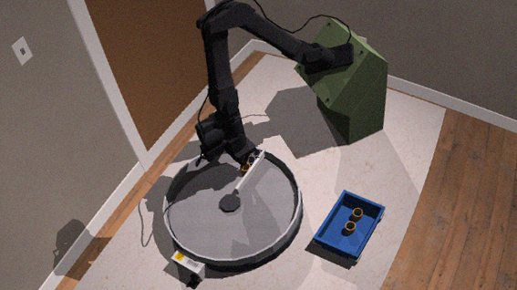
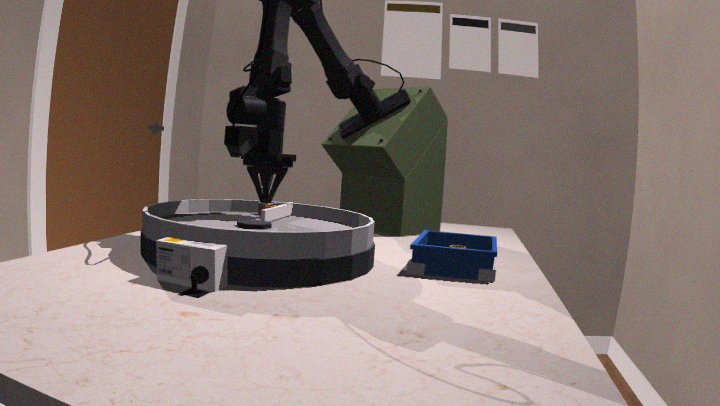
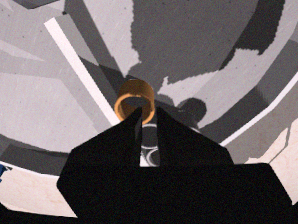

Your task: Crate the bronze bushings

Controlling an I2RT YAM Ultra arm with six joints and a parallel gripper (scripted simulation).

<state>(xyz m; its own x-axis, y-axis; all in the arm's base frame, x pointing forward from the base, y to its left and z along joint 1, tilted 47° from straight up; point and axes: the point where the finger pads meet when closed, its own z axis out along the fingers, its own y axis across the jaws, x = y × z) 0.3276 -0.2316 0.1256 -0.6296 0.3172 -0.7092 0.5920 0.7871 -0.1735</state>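
Observation:
My gripper (image 2: 265, 202) (image 3: 149, 114) is shut to a narrow gap with nothing held, pointing down low over the turntable (image 1: 211, 239) (image 2: 302, 245) (image 3: 107, 25). A bronze bushing (image 1: 245, 170) (image 3: 142, 86) stands on the turntable beside the white bar, right at my fingertips; the left fingertip overlaps its rim in the wrist view. Steel bushings (image 3: 149, 126) show through the gap between the fingers, partly hidden. The blue crate (image 1: 332, 246) (image 2: 448, 264) holds two bronze bushings, the farther one (image 1: 357, 218) and the nearer one (image 1: 349, 231).
The white bar (image 1: 251, 170) (image 2: 277, 212) (image 3: 80, 71) runs from the turntable's hub (image 1: 229, 203) towards its raised rim. A small control box (image 1: 189, 266) (image 2: 173, 262) stands against the turntable's near side. The green pedestal (image 1: 360, 99) (image 2: 373, 186) carries the arm behind.

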